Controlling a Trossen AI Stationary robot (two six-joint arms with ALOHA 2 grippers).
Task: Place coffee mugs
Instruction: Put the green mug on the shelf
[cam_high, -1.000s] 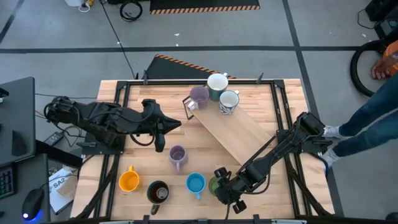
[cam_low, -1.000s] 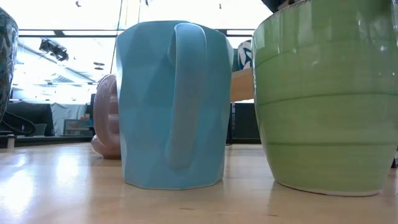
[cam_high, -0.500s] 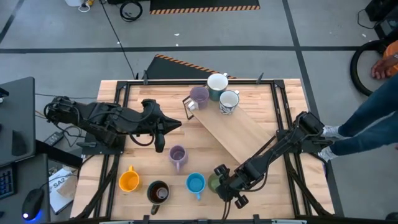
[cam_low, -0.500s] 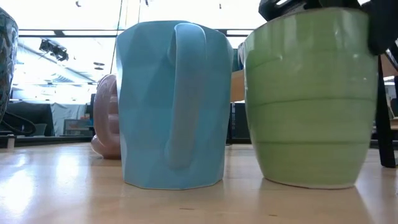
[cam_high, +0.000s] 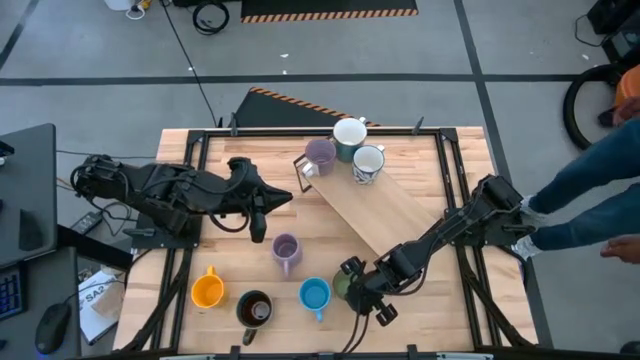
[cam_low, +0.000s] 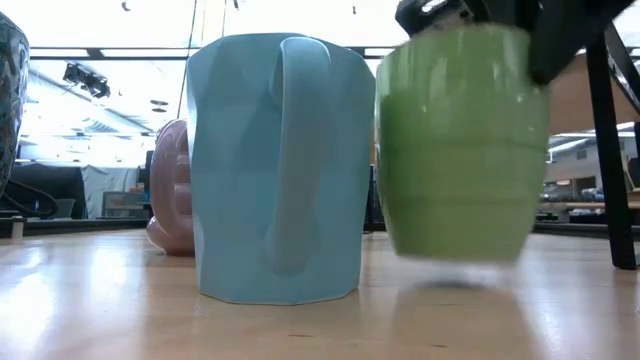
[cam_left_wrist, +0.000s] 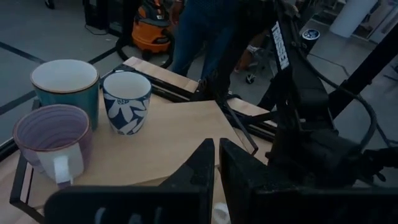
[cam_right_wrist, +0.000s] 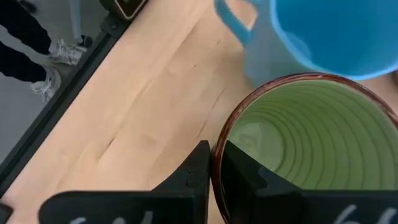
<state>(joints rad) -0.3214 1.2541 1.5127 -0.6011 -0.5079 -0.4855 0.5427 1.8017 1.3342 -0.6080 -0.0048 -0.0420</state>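
Mugs were what we had to put in place, so our right gripper (cam_high: 352, 292) pinched the rim of the green mug (cam_low: 460, 145), one finger inside and one outside. We held it just off the table (cam_high: 420, 305), right beside the blue mug (cam_high: 314, 295), so it could travel without scraping. Our left gripper (cam_high: 257, 230) stayed shut and empty near the purple mug (cam_high: 285, 249), out of the way.

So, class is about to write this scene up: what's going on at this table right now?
The right gripper is shut on the rim of the green mug, which hangs just off the wooden table beside the blue mug. The left gripper is shut and holds nothing, waiting over the table's left side.
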